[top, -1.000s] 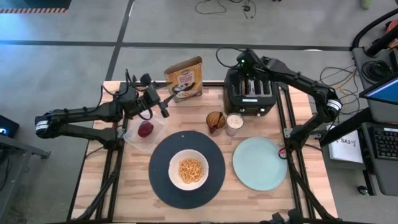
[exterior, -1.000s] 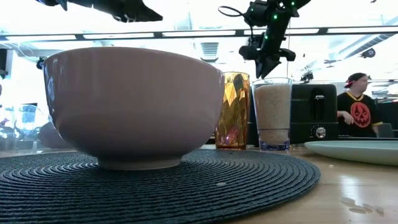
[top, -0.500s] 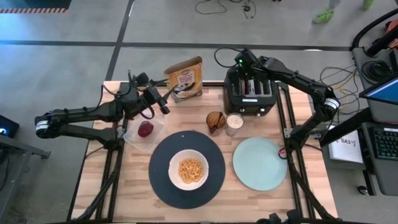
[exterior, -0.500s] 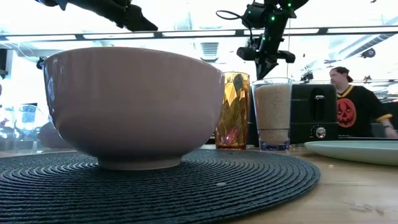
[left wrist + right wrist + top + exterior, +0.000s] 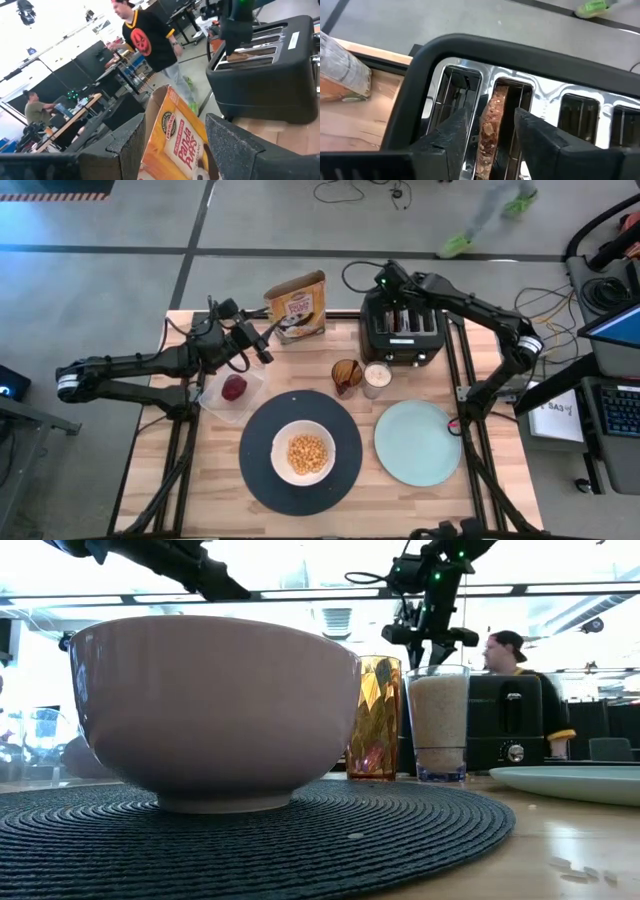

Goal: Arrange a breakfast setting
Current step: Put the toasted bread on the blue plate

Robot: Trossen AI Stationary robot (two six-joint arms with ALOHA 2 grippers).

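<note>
Left gripper (image 5: 262,343) apart beside the cereal box (image 5: 297,303); right gripper (image 5: 490,137) apart astride the toast (image 5: 489,131) in the toaster (image 5: 402,330).
Fruit (image 5: 234,386) at nine o'clock, bowl (image 5: 303,452) on black plate (image 5: 258,455) centre, two glasses (image 5: 362,377) behind them, green plate (image 5: 417,442) at four.

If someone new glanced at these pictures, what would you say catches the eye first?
Probably the white bowl of cereal, centred on the large black round plate at the table's front. Next, the right pincer over the black toaster at the back, its fingers astride the brown toast slice in a slot.
</note>
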